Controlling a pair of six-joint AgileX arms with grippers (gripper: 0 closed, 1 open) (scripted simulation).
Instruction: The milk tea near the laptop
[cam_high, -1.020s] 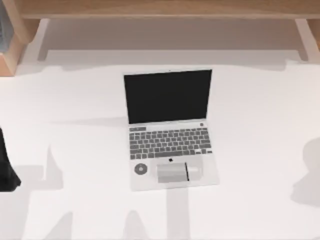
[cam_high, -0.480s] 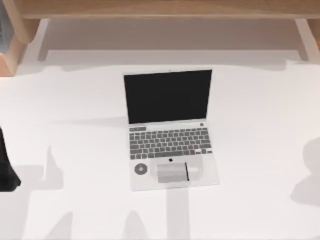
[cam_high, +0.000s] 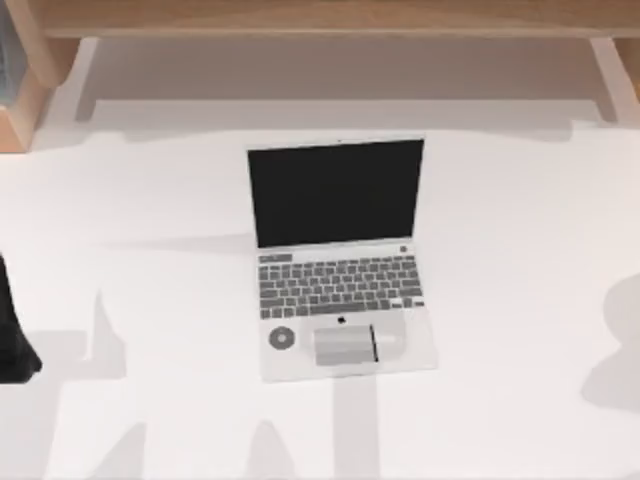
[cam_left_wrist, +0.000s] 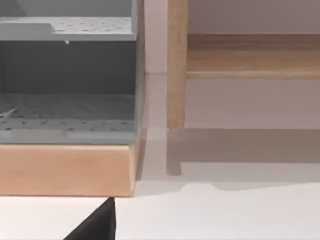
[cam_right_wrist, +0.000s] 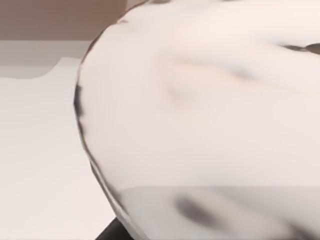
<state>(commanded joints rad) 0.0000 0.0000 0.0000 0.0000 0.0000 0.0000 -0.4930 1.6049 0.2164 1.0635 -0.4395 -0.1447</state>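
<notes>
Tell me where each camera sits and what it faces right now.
Top view: above the table, looking down on the open laptop; a dark piece of the left arm at its left edge.
Left wrist view: low, facing a grey shelf and a wooden post.
Right wrist view: pressed close to the milk tea.
All share the white table.

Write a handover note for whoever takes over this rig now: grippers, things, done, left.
Left gripper: parked at the table's left edge, facing the shelf unit.
Right gripper: close against the milk tea; grip unconfirmed.
Laptop: open, mid-table.
Done: right arm has reached the cup.
Left: stand the milk tea on the table near the laptop, then release.
</notes>
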